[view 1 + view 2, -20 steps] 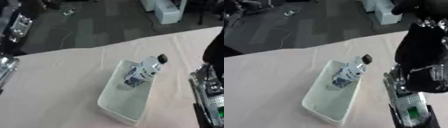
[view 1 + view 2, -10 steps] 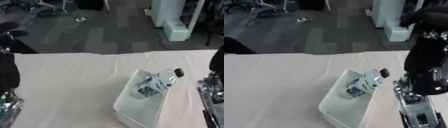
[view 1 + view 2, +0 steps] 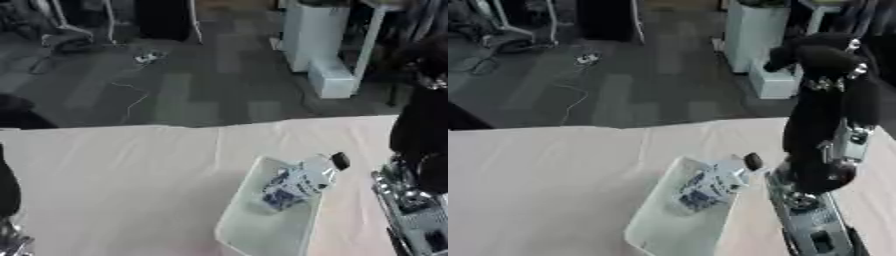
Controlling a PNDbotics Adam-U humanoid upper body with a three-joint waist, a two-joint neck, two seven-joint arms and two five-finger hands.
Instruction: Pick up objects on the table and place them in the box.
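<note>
Over on the left there's only a dark sliver of the left arm (image 3: 7,192) at the edge of the left eye view; the left hand itself isn't in sight, so nothing to say about its fingers. Moving across the pale tablecloth (image 3: 114,170), bare as far as I can see, we come to the box (image 3: 262,227), a shallow whitish tray, and there's the bottle (image 3: 297,182) already lying in it, tilted, its dark cap (image 3: 753,161) propped up over the far right rim, blue-and-white label facing up. Just right of that cap is the right arm (image 3: 824,145), a tall black and silver column standing close beside the box. Where its fingers are I honestly can't tell; the silver part (image 3: 811,225) running down toward the bottom edge could be forearm or hand, and no grip shows. To my eye the drop looks done and the right arm is already clear. I'd say keep it away from the rim, because the cap overhangs on the arm's side and a sideways brush could roll the bottle or drag the light tray. Then scan the cloth for anything left; from here I see nothing else to pick.
</note>
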